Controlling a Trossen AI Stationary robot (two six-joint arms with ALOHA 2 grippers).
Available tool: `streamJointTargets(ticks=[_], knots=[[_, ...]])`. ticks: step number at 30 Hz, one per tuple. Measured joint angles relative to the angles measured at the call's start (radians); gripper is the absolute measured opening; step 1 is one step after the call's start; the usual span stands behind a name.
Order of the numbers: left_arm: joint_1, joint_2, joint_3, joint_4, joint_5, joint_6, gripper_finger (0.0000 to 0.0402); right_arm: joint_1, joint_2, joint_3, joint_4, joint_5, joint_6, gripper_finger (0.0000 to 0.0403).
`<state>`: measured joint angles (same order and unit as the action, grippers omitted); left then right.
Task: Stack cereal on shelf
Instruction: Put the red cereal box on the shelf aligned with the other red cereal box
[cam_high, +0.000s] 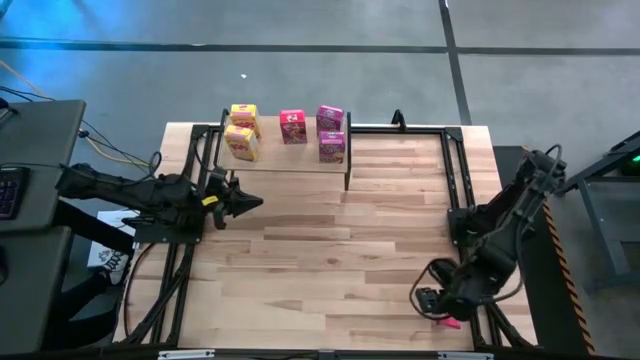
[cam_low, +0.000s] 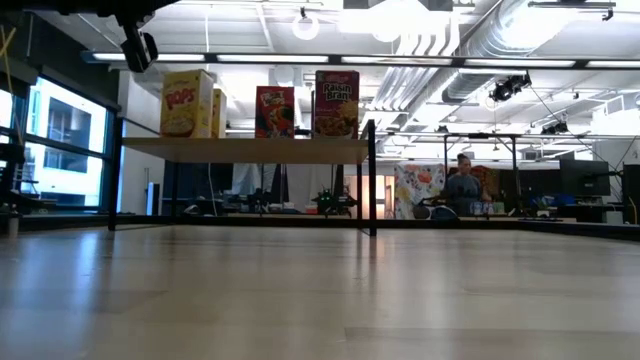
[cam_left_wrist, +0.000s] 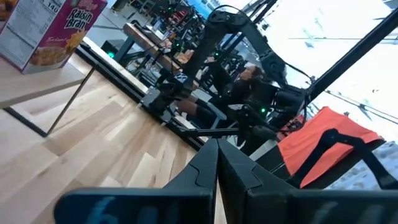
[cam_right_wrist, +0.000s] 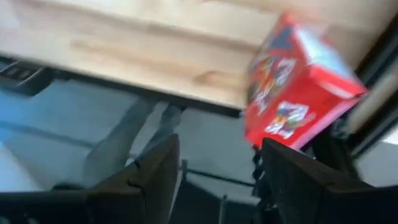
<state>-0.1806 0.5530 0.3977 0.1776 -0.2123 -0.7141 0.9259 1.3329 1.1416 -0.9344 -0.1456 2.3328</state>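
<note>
Right wrist view is showing the right gripper (cam_right_wrist: 214, 180) with its jaws standing apart and nothing between them; a red cereal box (cam_right_wrist: 298, 84) is standing upright just past the fingertips, at the edge of the wooden table (cam_right_wrist: 143, 43). In the high view that box is showing only as a pink sliver (cam_high: 449, 322) beside the right gripper (cam_high: 432, 299), at the table's near right corner beside the black frame rail. The open jaws are probably waiting to close on it, and its spot near the edge could be making that grasp awkward; it may slip to the floor if nudged.

The left gripper (cam_high: 252, 203) is hanging over the left side of the table with its jaws pressed together, empty, pointing toward the middle; it seems to be parked clear of the shelf.

The shelf (cam_high: 300, 165), at the far side of the table, is carrying five boxes standing upright: two yellow boxes (cam_high: 242, 132) touching at the left, one pink box (cam_high: 293, 126) in the middle, and two pink Raisin Bran boxes (cam_high: 331, 133) at the right. The red box off the shelf is looking like the last one to place.
</note>
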Motion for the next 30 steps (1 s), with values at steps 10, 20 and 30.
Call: streamJointTargets(ticks=[10,20,30], knots=[[0.000,0.000,0.000,0.001,-0.004,-0.008,0.0000,0.051,0.057,0.108,-0.228,0.082,-0.041,0.0213],[0.000,0.000,0.000,0.002,-0.037,-0.008,0.0000,0.051,0.056,0.106,-0.228,0.153,-0.150,0.0213],[0.000,0.000,0.000,0.003,-0.050,-0.008,0.0000,0.070,0.056,0.105,-0.209,0.151,-0.176,0.0231]])
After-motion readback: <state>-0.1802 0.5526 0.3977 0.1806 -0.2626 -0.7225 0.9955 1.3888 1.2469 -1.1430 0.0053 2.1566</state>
